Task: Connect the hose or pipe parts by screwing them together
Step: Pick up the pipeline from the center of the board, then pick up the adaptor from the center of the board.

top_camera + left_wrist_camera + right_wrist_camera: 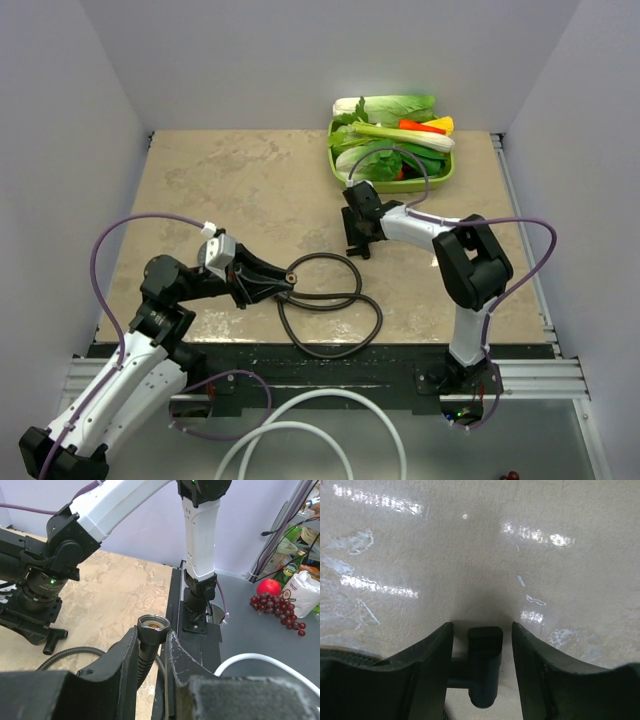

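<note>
Black plastic, matte and stubby: the small T-shaped fitting (482, 672) lies flat on the beige counter (250, 190), directly between the fingers of the right pincer (482, 630). Its longer barrel runs along the line of the fingers, and its side branch points across at the left-hand finger. The jaws stand apart with a strip of counter showing on each side of the barrel, so nothing is gripped there yet. The right arm is plainly the nearer one to this part.

The left pincer (151, 635) is clamped narrow on the end of the long thin black flexible hose (330, 310), just below its metal swivel nut (153, 624). The nut stands proud of the fingertips with its open mouth facing up. From above, that end points up at the camera. The fitting sits off to its right and a little farther back, and the two are near but apart. The rest of the hose trails in loose loops on the counter near the front edge.

Joining them looks to depend on lifting the fitting and turning one port square to the nut's mouth.
</note>
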Robot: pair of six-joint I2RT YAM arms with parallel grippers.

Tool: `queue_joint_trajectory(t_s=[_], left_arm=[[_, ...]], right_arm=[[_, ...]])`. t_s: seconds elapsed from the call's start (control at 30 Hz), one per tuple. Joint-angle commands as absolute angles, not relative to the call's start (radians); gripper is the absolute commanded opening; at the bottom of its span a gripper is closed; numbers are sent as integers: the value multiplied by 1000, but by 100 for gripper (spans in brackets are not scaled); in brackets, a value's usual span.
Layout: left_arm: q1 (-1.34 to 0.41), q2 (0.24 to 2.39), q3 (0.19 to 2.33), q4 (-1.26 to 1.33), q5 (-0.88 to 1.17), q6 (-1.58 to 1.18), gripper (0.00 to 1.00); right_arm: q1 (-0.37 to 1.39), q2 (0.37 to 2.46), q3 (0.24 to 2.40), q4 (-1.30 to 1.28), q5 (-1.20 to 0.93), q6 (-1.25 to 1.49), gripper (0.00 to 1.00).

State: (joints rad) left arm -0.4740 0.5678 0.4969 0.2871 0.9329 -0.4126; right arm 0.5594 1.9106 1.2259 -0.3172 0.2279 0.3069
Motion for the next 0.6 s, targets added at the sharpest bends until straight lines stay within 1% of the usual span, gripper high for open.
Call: queue_joint_trajectory(t_s=[0.0,0.07,0.2,0.23,0.4,0.5,0.53,0.57], left_arm=[[-460,555,503,351,928,-436,0],[-454,554,503,357,927,-439,0],[-445,548,492,379,922,-451,0],[-442,548,492,380,922,-451,0],[-437,542,497,383,919,-451,0],[-436,538,503,377,919,-451,0],[-434,537,505,374,919,-448,0],[-433,537,505,370,920,-448,0]], right_arm=[[569,1875,1266,-391,318,327,55],[569,1867,1264,-416,325,344,58],[572,1838,1224,-416,295,362,55],[572,1836,1220,-413,290,368,52],[572,1851,1212,-387,241,371,45],[572,1881,1215,-377,210,371,38],[572,1894,1213,-373,201,373,33],[572,1899,1210,-368,193,373,30]])
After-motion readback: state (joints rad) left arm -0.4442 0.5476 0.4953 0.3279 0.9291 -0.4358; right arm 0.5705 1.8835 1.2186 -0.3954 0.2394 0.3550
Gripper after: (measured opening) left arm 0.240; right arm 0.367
